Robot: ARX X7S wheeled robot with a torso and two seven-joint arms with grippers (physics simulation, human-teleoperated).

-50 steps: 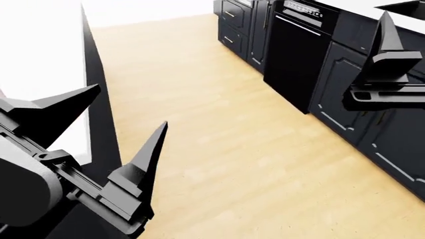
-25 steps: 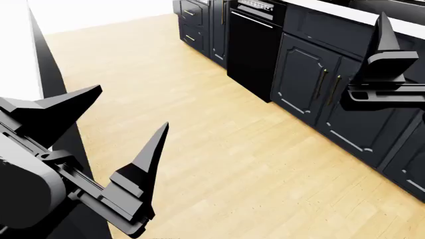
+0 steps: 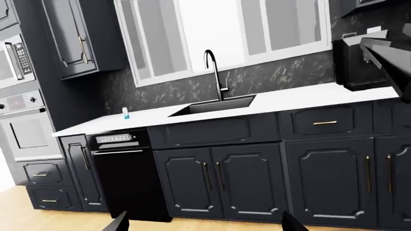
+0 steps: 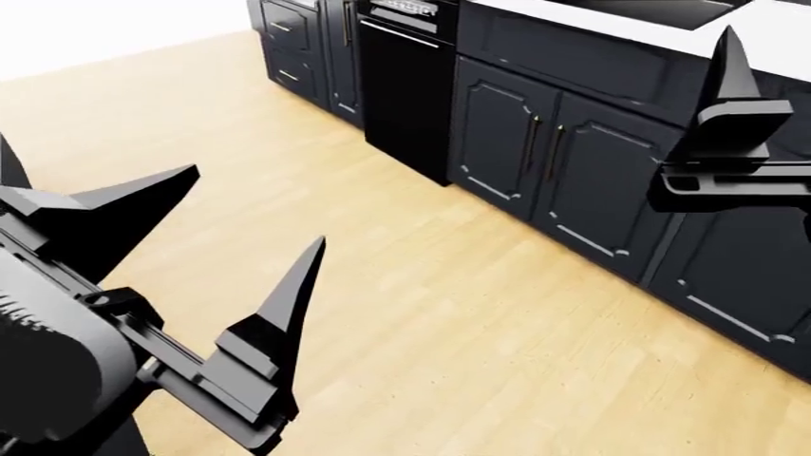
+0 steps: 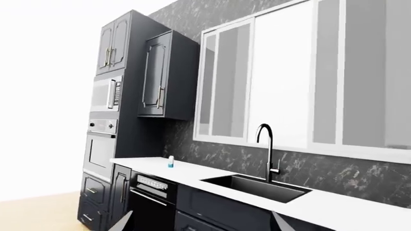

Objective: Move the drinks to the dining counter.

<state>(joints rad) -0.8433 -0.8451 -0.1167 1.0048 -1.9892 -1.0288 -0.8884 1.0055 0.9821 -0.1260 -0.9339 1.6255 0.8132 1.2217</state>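
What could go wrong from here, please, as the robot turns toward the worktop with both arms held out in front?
The right gripper, open and empty, hangs well away from the dark cabinets; more turning here would not clip a door. The only drink-like thing in view is a small white-and-blue item on the worktop beside the sink, too small to identify, so picking a target now could go wrong. The left gripper is open too.

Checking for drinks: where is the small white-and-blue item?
The white-and-blue item stands on the white worktop, left of the sink in both wrist views, above the dishwasher.
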